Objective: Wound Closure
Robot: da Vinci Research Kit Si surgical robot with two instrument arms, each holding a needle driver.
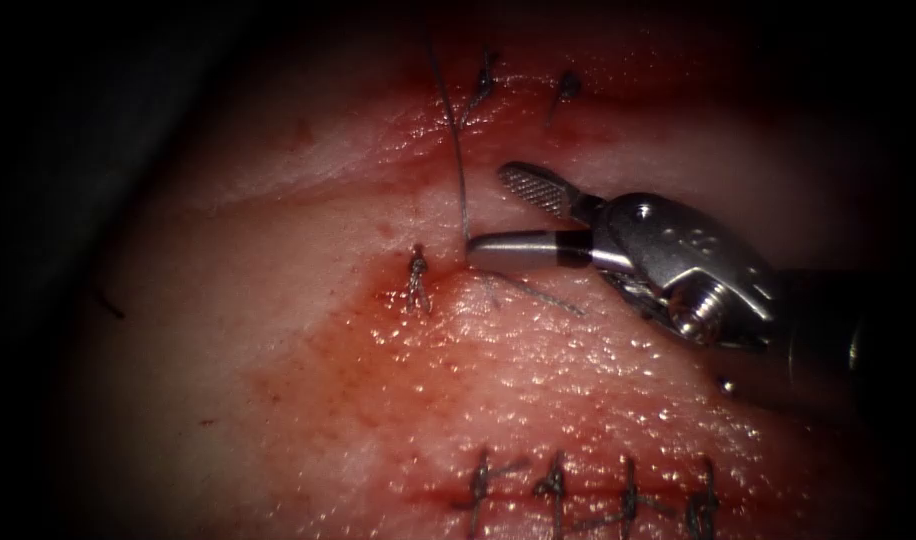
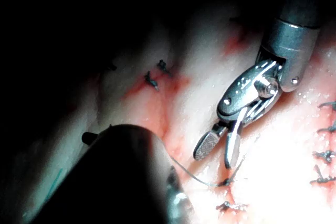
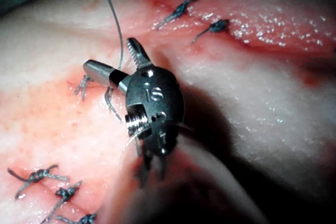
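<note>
Thread [image 1: 458,150] runs from the far tissue [image 1: 278,330] down to the right tool [image 1: 508,215], whose jaws are wide open, holding nothing, so grip gently, I think.

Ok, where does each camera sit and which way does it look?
Endoscope: above and in front of the tissue, looking down; the right arm's pincer comes in from the right, open, holding nothing, beside the thread.
Left wrist: rides the left arm, looking along its shaft; the left arm's tool is a dark shape close up.
Right wrist: rides the right arm, looking along its shaft at its own open pincer.
All three share the right arm's pincer, thread and knotted stitches.
</note>
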